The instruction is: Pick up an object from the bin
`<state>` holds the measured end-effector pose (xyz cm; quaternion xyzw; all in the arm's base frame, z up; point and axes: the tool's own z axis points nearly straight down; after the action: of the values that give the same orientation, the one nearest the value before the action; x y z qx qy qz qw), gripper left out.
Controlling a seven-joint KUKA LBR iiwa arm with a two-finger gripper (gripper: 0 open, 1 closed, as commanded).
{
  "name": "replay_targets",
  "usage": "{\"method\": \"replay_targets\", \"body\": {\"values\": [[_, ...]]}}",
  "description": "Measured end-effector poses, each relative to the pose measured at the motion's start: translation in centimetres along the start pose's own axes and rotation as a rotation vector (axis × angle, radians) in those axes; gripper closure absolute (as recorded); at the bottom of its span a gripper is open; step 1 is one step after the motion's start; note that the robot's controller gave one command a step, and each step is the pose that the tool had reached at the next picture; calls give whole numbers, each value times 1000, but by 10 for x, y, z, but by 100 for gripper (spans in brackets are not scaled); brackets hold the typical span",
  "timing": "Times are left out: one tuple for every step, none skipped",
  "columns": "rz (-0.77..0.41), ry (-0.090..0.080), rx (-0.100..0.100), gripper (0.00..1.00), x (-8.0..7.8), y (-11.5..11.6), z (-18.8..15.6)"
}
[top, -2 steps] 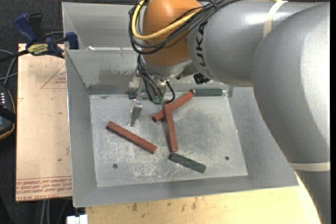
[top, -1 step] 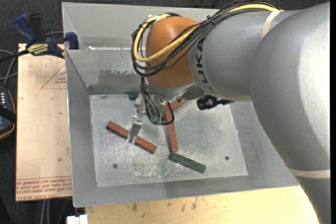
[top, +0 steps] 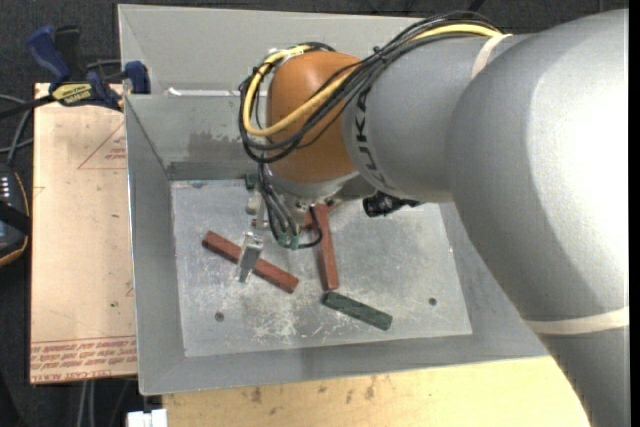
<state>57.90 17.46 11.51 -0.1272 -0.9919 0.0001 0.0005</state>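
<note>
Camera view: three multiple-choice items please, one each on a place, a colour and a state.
1. The gripper is low over
A. the left red-brown bar
B. the dark green bar
C. the back wall

2. The bar nearest the front of the bin is
A. yellow
B. red-brown
C. dark green

3. The right red-brown bar
A. stands on end
B. lies flat on the floor
C. hangs over the rim

Key: 1 A, the gripper's tip crosses that bar's middle. 2 C, the dark green bar lies lowest in the view, by the front wall. 3 B, its whole length rests on the floor.
</note>
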Motion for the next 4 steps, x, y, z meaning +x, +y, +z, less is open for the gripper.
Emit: {"method": "replay_targets", "body": {"values": [[262,-2,-2,0,18,-13,34],[173,-23,-13,100,16,-2,37],[173,-23,-13,100,16,-2,37],[173,-20,-11,100,16,-2,36]]}}
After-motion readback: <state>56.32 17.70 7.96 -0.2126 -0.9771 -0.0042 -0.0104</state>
